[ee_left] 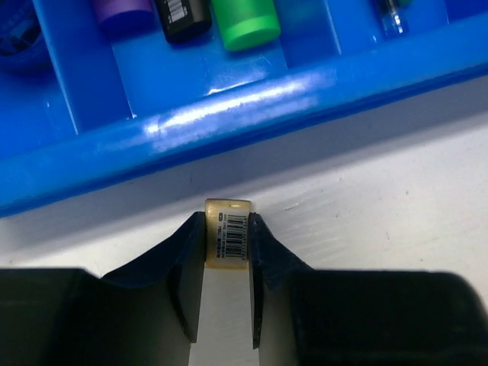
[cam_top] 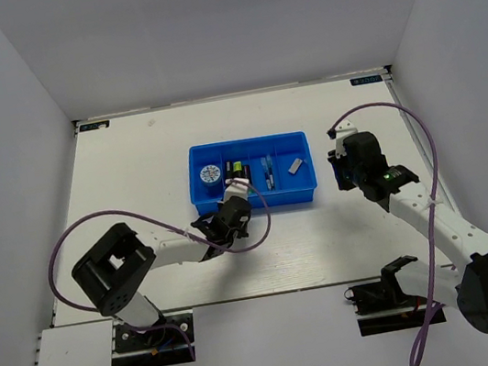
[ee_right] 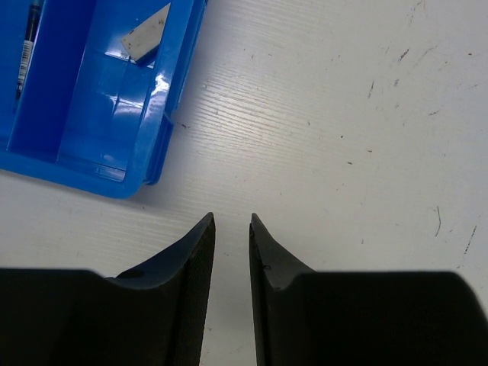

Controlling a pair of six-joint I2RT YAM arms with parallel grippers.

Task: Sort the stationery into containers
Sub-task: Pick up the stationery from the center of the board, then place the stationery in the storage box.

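My left gripper [cam_top: 234, 207] is shut on a small beige eraser with a barcode label [ee_left: 229, 232], just in front of the near wall of the blue tray [cam_top: 247, 142]. In the left wrist view the tray's near rim [ee_left: 229, 122] lies ahead, with a purple-ended marker [ee_left: 122, 11], a black marker [ee_left: 183, 17] and a green-ended marker [ee_left: 245, 23] in one compartment. The tray also holds the blue-and-white disc [cam_top: 208, 174], thin blue pens [cam_top: 267, 172] and a second eraser [cam_top: 295, 165]. My right gripper [cam_top: 342, 169] is narrowly open and empty, right of the tray [ee_right: 164, 99].
White tabletop with grey walls on three sides. The right wrist view shows the second eraser [ee_right: 146, 34] in the tray's rightmost compartment and a pen [ee_right: 27, 53] in the one beside it. Purple cables loop off both arms.
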